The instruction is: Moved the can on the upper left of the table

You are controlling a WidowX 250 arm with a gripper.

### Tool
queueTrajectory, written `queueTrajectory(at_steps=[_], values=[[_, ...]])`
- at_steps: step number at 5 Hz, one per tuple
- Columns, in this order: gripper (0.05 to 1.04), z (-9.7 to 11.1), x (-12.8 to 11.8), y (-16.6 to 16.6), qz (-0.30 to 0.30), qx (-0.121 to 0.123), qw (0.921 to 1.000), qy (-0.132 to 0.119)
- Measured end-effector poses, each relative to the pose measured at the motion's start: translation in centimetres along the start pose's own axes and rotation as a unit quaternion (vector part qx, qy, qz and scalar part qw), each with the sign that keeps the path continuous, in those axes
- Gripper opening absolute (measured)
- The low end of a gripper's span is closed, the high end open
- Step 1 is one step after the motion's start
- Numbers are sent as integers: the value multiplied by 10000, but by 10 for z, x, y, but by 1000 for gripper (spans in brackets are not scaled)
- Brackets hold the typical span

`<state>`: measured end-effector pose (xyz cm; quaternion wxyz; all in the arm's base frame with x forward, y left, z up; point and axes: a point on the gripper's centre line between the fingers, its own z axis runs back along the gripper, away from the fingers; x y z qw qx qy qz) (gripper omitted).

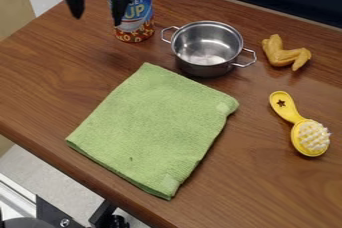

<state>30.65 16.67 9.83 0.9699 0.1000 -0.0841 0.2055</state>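
On the wooden surface [257, 184], the can [135, 17] is stood upright at the upper left, beside the pot [202, 68]. The gripper [98, 13] is held there with fingers spread, presumably so the can may be straddled. Bare metal is shown inside the pot; the can's contents are hidden.

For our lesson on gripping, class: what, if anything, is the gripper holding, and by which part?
Nothing: the gripper is open, and the can stands on the table.
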Motion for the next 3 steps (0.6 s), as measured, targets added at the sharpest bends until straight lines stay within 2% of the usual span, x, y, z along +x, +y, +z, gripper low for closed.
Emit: queueTrajectory(at_steps=[1,2,3], values=[[999,9,-15,7,-86,26,9999,90],[999,23,-55,-1,-619,-135,9979,165],[999,28,-86,-15,-982,-184,9950,66]])
